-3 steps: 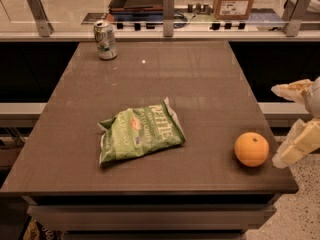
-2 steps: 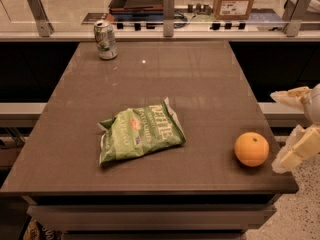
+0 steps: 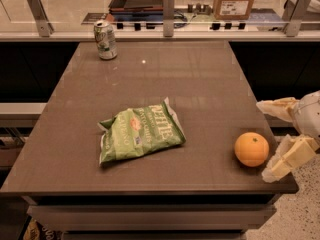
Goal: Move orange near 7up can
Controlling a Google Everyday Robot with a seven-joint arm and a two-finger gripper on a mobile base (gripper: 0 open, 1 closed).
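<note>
Since a second ago the gripper (image 3: pixel 266 140) has dropped lower and edged in toward the table's (image 3: pixel 200 94) right edge, while the orange (image 3: pixel 251 149) has not shifted. The orange sits near the table's near right corner, close to both edges. The 7up can (image 3: pixel 105 39) stands upright at the table's far left corner, well apart from the fruit. A green chip bag (image 3: pixel 140 133) lies around the table's middle, roughly on the line between them.

The risk, as I judge it, is a finger nudging the round fruit before the jaws close, which could roll it off the table's near or right edge. A low carry could also drag across the bag.

The gripper hangs at the table's right edge with its fingers spread wide, the orange at their mouth. It holds nothing and seems not to touch the fruit.
</note>
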